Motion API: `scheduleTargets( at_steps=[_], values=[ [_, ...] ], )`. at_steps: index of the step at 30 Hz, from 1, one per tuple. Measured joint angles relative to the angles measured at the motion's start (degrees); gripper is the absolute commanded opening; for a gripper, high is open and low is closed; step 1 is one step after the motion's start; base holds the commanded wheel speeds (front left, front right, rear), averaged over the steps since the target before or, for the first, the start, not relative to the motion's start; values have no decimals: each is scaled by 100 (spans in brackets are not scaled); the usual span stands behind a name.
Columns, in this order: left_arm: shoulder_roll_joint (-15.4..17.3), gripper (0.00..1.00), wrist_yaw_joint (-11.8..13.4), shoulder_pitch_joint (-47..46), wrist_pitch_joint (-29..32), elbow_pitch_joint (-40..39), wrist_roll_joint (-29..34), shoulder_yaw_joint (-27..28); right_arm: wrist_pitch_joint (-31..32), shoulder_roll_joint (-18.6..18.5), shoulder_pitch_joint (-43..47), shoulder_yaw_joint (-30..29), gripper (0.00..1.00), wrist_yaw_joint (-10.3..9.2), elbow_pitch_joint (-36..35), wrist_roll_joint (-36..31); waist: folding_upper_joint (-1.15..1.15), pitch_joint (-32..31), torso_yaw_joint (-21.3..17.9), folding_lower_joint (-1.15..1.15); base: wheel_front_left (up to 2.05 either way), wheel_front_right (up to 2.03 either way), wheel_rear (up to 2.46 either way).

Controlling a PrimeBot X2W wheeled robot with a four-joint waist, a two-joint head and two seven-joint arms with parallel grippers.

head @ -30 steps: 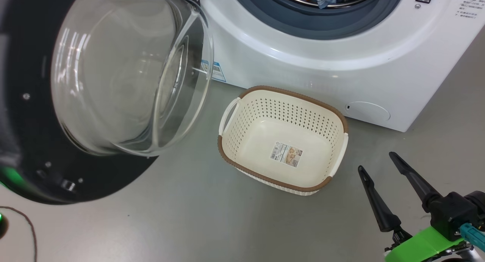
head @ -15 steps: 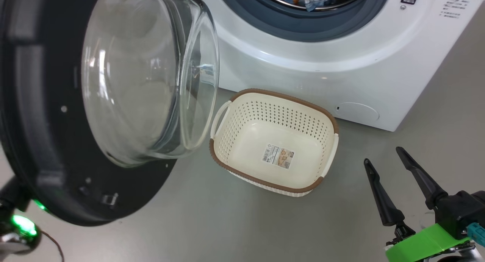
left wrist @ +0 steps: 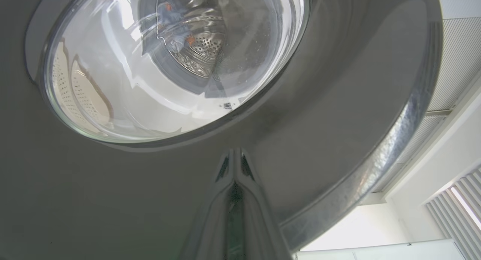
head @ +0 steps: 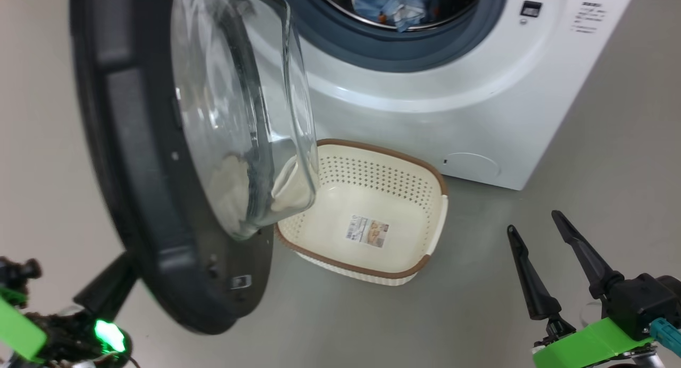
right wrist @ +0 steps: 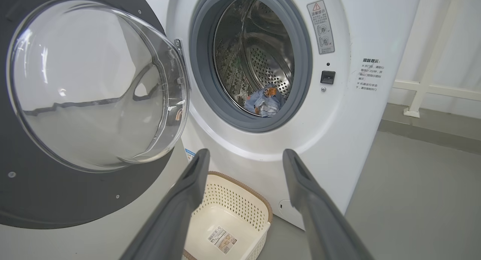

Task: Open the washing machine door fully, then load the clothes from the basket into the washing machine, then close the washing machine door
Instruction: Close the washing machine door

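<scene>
a: start at the fingers. what are they doing?

b: the left gripper (left wrist: 235, 151) has its two fingers pressed together with nothing between them. the tips are at the outer black face of the washing machine door (head: 133, 144), and i can't tell whether they touch it. the right gripper (head: 533, 222) hangs at the near right, fingers spread wide and holding nothing, well apart from everything.

a: and the load?

b: the clothes (right wrist: 265, 102) lie low in the steel drum (right wrist: 263, 46), just behind the grey gasket (head: 372, 51). the basket (head: 388, 154) sits on the floor just in front of the washing machine (head: 425, 118), with nothing in it but its label sticker (head: 367, 231).

a: so what's done?

b: judging by that, the opening and the loading are finished. the door stands out from the machine on its hinge at the left, roughly halfway, neither flat open nor shut. in the head view its glass bowl overlaps the basket's left end.

a: what's left?

b: only the closing, i'd say. the door needs to be pushed round to the right until it meets the catch (head: 530, 8) at the far right of the opening.
</scene>
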Motion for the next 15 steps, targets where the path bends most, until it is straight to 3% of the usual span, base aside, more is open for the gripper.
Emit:
scheduleTargets(
  at_steps=[15],
  values=[
    [-167, 0, 336, 19, 303, -339, -32, -560, -293, 222, 1, 138, 100, 0, 342, 0, 0, -202, -906, 0, 0, 0, 0]
  ],
)
